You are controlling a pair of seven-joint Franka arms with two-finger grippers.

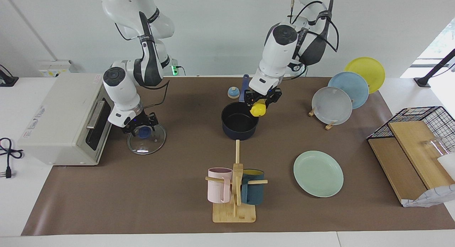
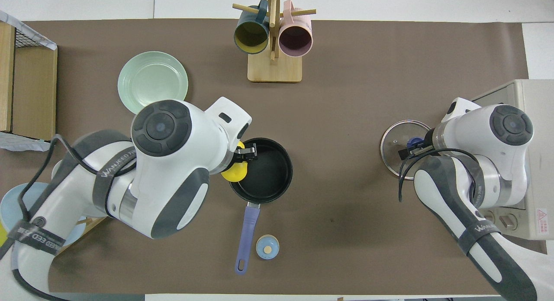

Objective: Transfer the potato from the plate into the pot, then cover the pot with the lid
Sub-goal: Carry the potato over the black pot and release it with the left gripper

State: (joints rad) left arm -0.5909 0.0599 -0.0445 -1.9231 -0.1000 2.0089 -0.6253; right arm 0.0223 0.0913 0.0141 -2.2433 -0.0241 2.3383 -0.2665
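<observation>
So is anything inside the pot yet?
No. The pot shows only its bare black inside; the potato hangs in the left gripper over its rim.

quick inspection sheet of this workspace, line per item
surface: brown mat on a white table.
job's things: potato held over the pot rim; plate bare; lid flat on the mat in front of the toaster oven.
clutter: mug tree with pink and teal mugs; plate rack; small bell beside the pot handle; wire basket.
grippers: left gripper shut on the potato; right gripper down at the lid knob.
cables: black cord beside the oven.
surroundings: white wall.
</observation>
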